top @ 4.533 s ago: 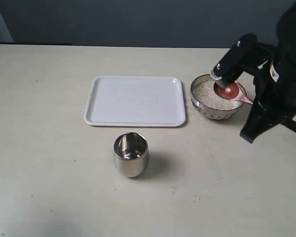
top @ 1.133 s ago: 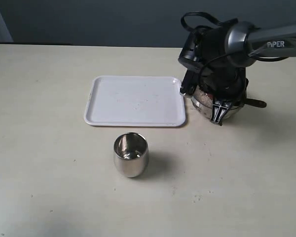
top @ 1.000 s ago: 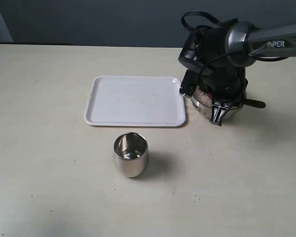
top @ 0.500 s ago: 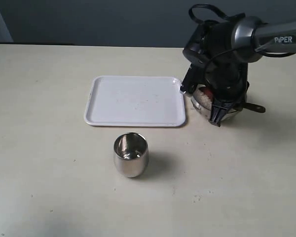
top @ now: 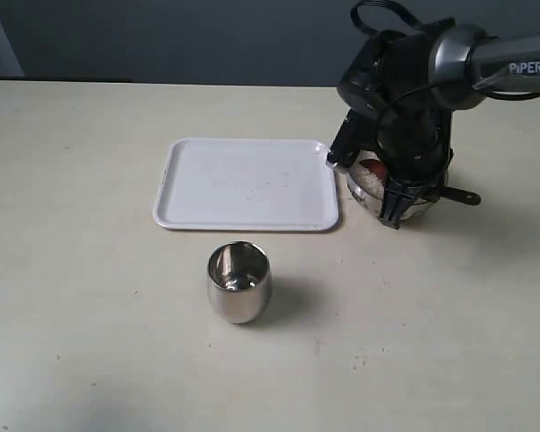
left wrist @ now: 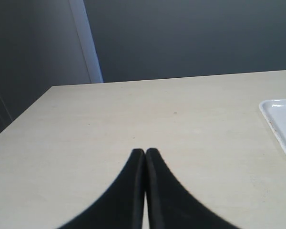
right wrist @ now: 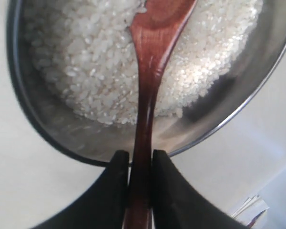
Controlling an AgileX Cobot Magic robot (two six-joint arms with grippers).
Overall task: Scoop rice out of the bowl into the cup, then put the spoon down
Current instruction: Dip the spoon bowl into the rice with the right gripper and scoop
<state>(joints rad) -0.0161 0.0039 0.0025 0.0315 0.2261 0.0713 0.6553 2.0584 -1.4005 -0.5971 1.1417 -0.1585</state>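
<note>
Your spoon (right wrist: 145,90) is slim, dark reddish-brown wood. Its small oval head lies on the rice (right wrist: 86,62), and its thin handle runs back over the rim of the bowl (right wrist: 47,133). The rice is a pale heap of fine white grains, with shiny steel wall showing bare around it. In the exterior view the bowl stands just beside the right edge of the white tray (top: 246,184), mostly hidden under your right arm (top: 405,81). The cup (top: 238,282), a small egg-shaped steel tumbler, stands upright in front of the tray, well apart from the bowl. You cannot tell whether any grains lie inside it.

Everything rests on a pale beige matte table (top: 90,315) with a few small specks. Behind it is a dark grey-blue wall (top: 162,40).

Your right arm reaches in from the right and bends down over the bowl. The right gripper (right wrist: 139,157) is clamped on the spoon's handle, one finger pressed to each side. The handle's end pokes out past the gripper on the right in the exterior view. Your left gripper (left wrist: 145,152) hangs over bare table to the left of the tray, its fingers together with nothing between them.
</note>
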